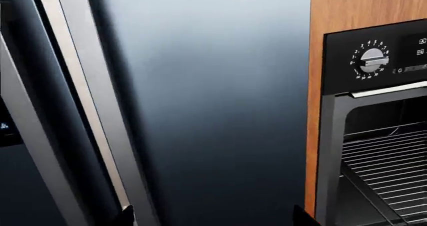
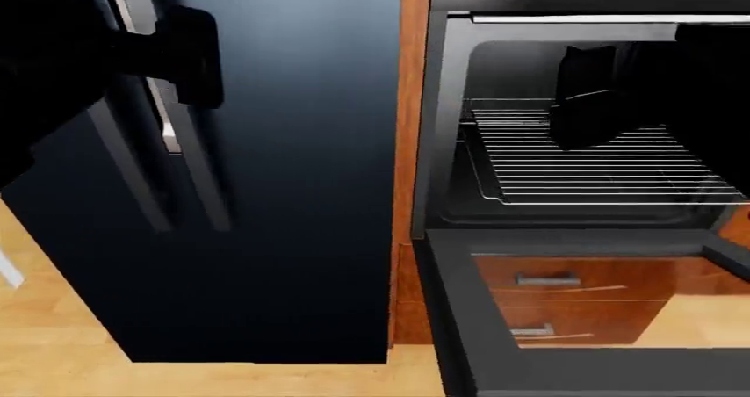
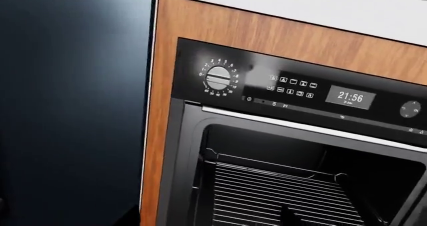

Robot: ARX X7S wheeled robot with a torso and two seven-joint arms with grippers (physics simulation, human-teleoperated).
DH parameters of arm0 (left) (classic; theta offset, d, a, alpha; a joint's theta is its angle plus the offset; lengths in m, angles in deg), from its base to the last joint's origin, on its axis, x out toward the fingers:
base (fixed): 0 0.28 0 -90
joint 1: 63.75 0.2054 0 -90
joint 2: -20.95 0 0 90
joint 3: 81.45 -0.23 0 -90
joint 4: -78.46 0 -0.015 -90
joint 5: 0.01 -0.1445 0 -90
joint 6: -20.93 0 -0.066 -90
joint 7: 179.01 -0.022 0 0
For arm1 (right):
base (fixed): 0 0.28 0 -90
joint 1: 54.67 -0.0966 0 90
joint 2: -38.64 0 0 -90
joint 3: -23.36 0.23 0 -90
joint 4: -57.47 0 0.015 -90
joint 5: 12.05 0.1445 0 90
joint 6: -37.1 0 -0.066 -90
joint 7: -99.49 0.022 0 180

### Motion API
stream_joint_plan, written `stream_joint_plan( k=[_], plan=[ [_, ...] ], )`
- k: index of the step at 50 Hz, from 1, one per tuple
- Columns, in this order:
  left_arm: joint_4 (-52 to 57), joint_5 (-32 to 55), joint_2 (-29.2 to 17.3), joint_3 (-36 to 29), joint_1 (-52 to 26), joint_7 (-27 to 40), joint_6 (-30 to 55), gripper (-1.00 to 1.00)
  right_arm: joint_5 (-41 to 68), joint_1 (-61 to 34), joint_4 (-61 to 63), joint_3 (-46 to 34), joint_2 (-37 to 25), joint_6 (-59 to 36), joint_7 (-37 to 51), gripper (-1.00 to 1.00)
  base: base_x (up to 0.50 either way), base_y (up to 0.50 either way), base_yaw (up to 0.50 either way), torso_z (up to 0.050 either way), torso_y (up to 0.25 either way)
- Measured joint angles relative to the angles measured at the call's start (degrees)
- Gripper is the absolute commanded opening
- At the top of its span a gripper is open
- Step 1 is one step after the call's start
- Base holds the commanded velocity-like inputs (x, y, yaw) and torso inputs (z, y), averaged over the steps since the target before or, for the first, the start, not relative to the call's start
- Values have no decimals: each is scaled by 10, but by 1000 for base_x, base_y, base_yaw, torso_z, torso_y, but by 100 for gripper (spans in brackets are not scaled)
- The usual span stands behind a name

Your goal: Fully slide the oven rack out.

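Observation:
The oven rack (image 2: pixel 586 164) is a wide rack of thin silver wires lying level inside the open oven, its front edge near the oven's mouth. It also shows in the right wrist view (image 3: pixel 280 196) and the left wrist view (image 1: pixel 390 161). My right gripper (image 2: pixel 592 107) is outside the oven, in front of its open mouth, open and empty; its dark fingertips stand wide apart in the right wrist view (image 3: pixel 207 221). My left gripper (image 2: pixel 188 59) hangs open and empty in front of the fridge, left of the oven; only its fingertips show in the left wrist view (image 1: pixel 213 221).
The black oven door (image 2: pixel 469 318) is folded down flat in front of the oven, with wooden drawers seen through its glass. A tall dark fridge (image 2: pixel 293 169) with long handles (image 1: pixel 87 111) stands left of the wooden oven cabinet (image 2: pixel 405 151). The control panel (image 3: pixel 300 88) sits above the cavity.

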Motion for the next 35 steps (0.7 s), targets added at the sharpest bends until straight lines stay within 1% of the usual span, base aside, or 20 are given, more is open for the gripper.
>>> stream_joint_plan(
  k=[23, 35],
  plan=[
    [10, 20, -11, -22, 2, 13, -24, 100, -11, 34, 21, 3, -16, 13, -21, 100, -6, -500, 0, 0, 0],
    [15, 11, -12, -25, 16, 7, -37, 100, -24, 44, 26, 4, -20, 16, -35, 100, -2, -500, 0, 0, 0]
  ],
)
